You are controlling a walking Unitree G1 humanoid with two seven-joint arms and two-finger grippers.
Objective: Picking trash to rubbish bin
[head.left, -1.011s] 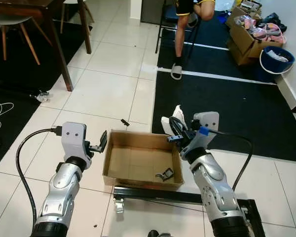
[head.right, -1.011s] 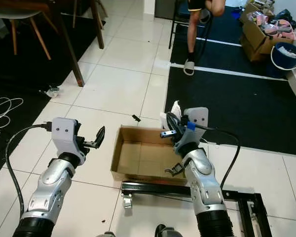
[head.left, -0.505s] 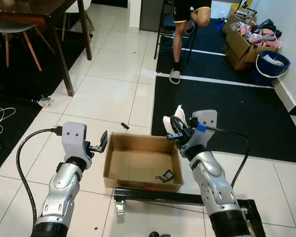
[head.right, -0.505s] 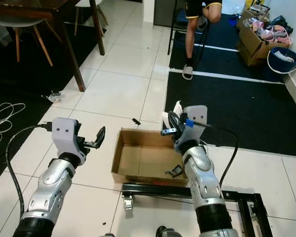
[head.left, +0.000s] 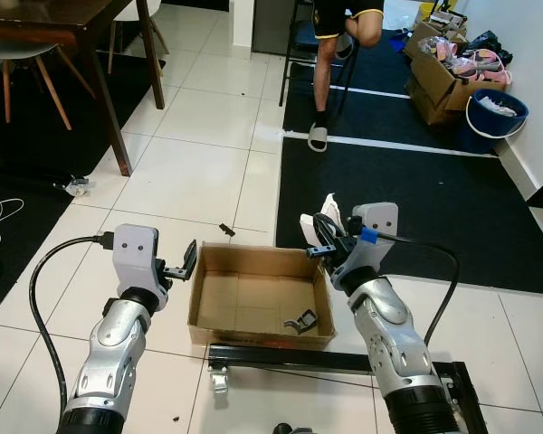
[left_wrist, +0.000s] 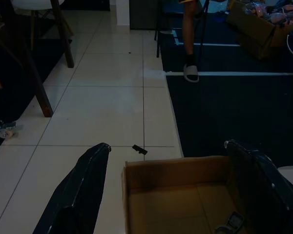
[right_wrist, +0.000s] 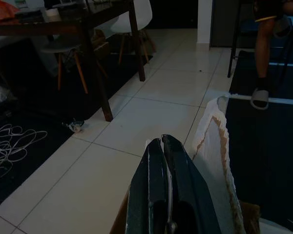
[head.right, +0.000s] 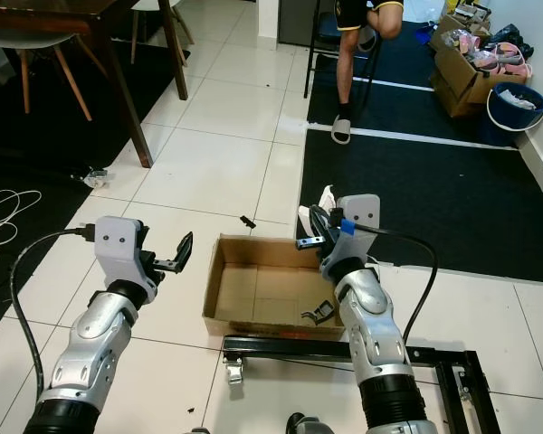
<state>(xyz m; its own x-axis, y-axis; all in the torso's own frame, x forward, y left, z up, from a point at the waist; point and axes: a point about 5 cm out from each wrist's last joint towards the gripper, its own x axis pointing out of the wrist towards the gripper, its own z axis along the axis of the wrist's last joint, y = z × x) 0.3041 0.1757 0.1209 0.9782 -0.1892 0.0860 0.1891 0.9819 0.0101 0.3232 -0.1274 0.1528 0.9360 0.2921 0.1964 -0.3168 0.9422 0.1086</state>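
Observation:
An open cardboard box (head.left: 204,312) stands on the tiled floor between my two arms. A small black object (head.left: 299,319) lies inside it near the right wall. Over the box's far right corner, my right gripper (head.left: 319,239) is shut on a piece of white paper (head.left: 329,210). The paper sticks up past the fingers (right_wrist: 163,165) and shows on both sides of them. My left gripper (head.left: 186,261) hangs open just outside the box's left wall, nothing between its fingers (left_wrist: 83,190).
A small dark scrap (head.left: 226,230) and a crumpled wrapper (head.left: 77,185) lie on the tiles. A table leg (head.left: 116,113) stands far left. A person's legs (head.left: 321,81) are by a chair on the black mat (head.left: 407,199). A black wheeled frame (head.left: 281,358) lies before the box.
The camera has tilted a little, so the scene has shifted. Both grippers and the box keep their places relative to each other.

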